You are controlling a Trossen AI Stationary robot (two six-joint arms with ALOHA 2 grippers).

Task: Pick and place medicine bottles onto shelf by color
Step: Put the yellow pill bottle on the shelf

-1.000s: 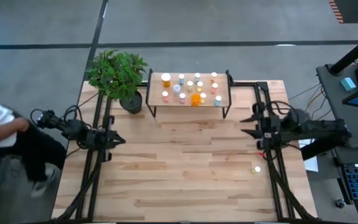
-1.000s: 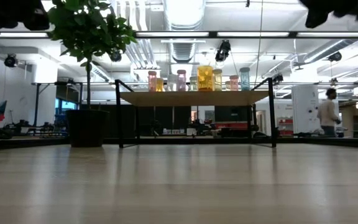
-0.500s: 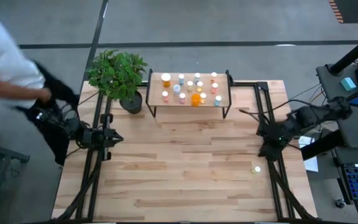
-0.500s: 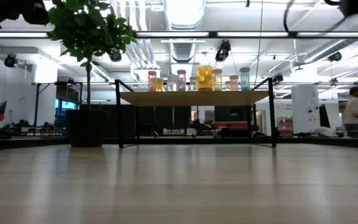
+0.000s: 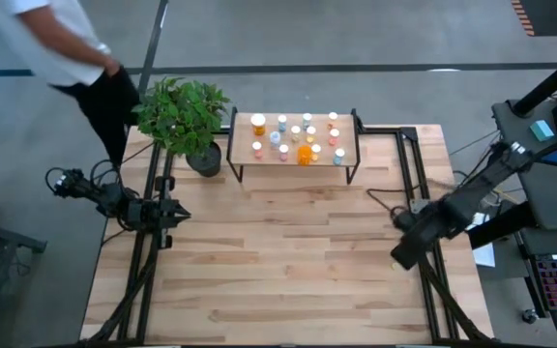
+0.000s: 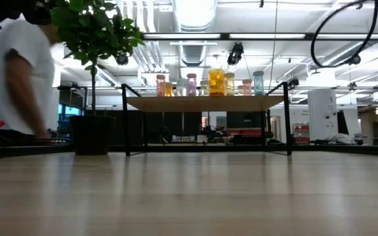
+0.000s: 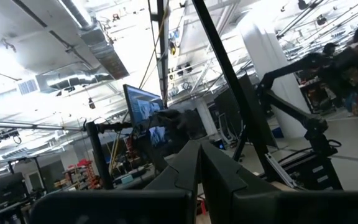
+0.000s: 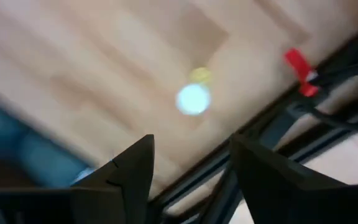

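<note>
Yellow bottle (image 8: 194, 96): stray on the table, off the shelf (image 5: 296, 162). Right gripper (image 8: 188, 165): above it, jaws spread for pickup. Left gripper (image 5: 169, 215): closed, idle at table's left edge.

The wide middle of the wooden tabletop (image 5: 278, 261) lies bare, open to passage. At its far edge the shelf (image 5: 346, 155), crowded with medicine bottles (image 5: 296, 137), and the potted plant (image 5: 184, 116) just beside it block the way
</note>
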